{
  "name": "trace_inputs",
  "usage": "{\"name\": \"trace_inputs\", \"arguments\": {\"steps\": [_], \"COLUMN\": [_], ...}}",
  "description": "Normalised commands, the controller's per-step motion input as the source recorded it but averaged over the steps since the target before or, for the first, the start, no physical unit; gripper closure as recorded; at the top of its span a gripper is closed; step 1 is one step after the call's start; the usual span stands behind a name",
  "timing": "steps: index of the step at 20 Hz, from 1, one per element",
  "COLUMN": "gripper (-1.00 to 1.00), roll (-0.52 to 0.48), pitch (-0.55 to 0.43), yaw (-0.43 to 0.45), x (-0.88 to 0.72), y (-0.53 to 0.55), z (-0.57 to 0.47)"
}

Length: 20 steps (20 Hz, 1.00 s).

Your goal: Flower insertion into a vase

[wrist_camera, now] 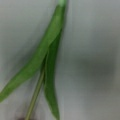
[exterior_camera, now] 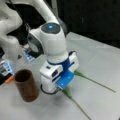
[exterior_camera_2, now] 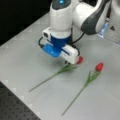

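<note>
Two tulips lie flat on the table (exterior_camera_2: 22, 55); the gripper (exterior_camera_2: 71, 61) hangs low over one flower (exterior_camera_2: 62, 70), its jaws hidden, their opening impossible to judge. Well apart stands the vase (exterior_camera: 26, 85), upright, empty.

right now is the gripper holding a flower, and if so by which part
Cannot be told. The gripper is down over one flower near its leaves, its fingertips hidden; the vase stands empty.

Upright brown vase (exterior_camera: 26, 85) (two tulips (exterior_camera_2: 96, 71) flat)

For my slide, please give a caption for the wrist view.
Close view of a tulip's green leaves and stem lying on the grey table.
</note>
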Motion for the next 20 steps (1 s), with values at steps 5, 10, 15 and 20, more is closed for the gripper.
{"name": "trace_inputs", "arguments": {"steps": [5, 10, 15, 20], "gripper": [-1.00, -1.00, -1.00, -1.00], "roll": [0.000, -0.014, -0.006, -0.001], "pitch": [0.058, 0.040, 0.105, 0.105], "yaw": [0.077, 0.031, -0.046, -0.041], "x": [0.33, 0.36, 0.30, 0.20], "y": [-0.02, -0.01, 0.01, 0.02], "z": [-0.09, -0.21, -0.10, 0.03]}}
